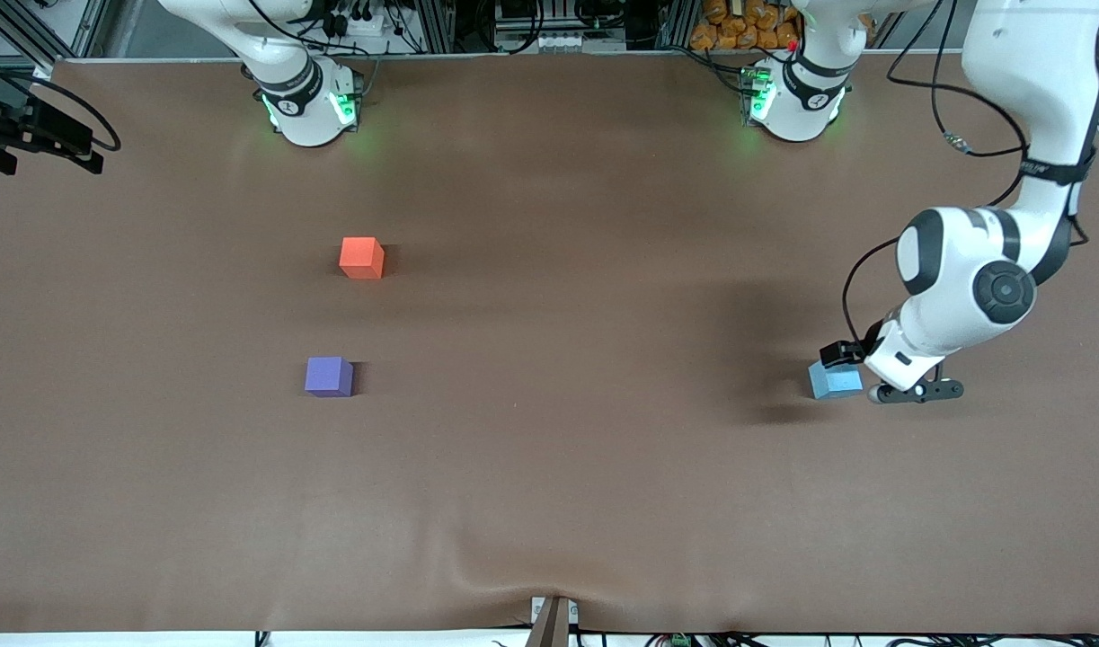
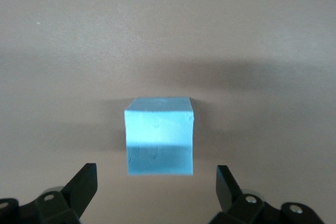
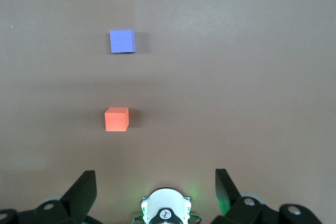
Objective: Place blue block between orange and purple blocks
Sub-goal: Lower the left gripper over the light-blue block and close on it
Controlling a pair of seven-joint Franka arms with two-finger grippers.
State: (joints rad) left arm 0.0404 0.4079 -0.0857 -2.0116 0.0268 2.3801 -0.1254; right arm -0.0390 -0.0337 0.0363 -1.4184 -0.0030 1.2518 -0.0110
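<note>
— Brown counter [image 1: 549, 503], both arm bases along its robot-side edge. Where's the blue block [image 1: 837, 381]?

— Resting on the counter toward the left arm's end, well apart from the other two cubes.

— And the left gripper [image 2: 156, 182]?

— Low, right at the blue block, jaws spread wide with the cube just ahead of the gap between them, not pinched.

— The others?

— The orange block [image 1: 362, 257] and the purple block [image 1: 329, 376] sit toward the right arm's end, the purple one nearer the front camera, a gap between them.

— Right gripper [image 3: 156, 184]?

— That arm waits, raised above its own base, jaws spread, holding nothing.
</note>
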